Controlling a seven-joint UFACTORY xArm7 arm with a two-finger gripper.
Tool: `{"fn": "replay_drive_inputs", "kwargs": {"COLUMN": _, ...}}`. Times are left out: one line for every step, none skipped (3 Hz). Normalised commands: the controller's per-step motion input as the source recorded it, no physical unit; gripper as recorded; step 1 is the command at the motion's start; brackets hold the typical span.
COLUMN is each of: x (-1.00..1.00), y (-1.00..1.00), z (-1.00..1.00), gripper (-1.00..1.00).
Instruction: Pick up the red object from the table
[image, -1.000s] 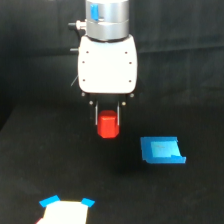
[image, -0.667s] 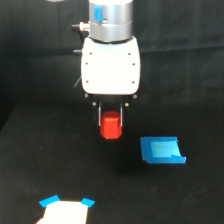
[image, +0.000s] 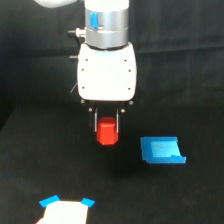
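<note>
The red object (image: 107, 131), a small stubby red block, hangs between the two dark fingers of my gripper (image: 107, 129), which is shut on it. It is lifted clear of the black table (image: 60, 170), near the middle of the exterior view. The white gripper body and grey wrist of the arm rise straight above it. The upper part of the block is visible between the fingers.
A flat blue rectangular piece (image: 161, 150) lies on the table toward the exterior view's right, slightly lower than the block. A white card with blue corners (image: 65, 211) sits at the bottom edge, left of centre.
The gripper has lowered slightly with the red object held in it. The blue piece and the white card have stayed put.
</note>
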Motion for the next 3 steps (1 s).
{"fn": "replay_drive_inputs", "kwargs": {"x": -0.19, "y": -0.16, "z": 0.21, "gripper": -0.52}}
{"fn": "replay_drive_inputs", "kwargs": {"x": 0.09, "y": -0.35, "z": 0.24, "gripper": -0.54}}
{"fn": "replay_drive_inputs", "kwargs": {"x": -0.25, "y": -0.54, "z": 0.20, "gripper": -0.86}}
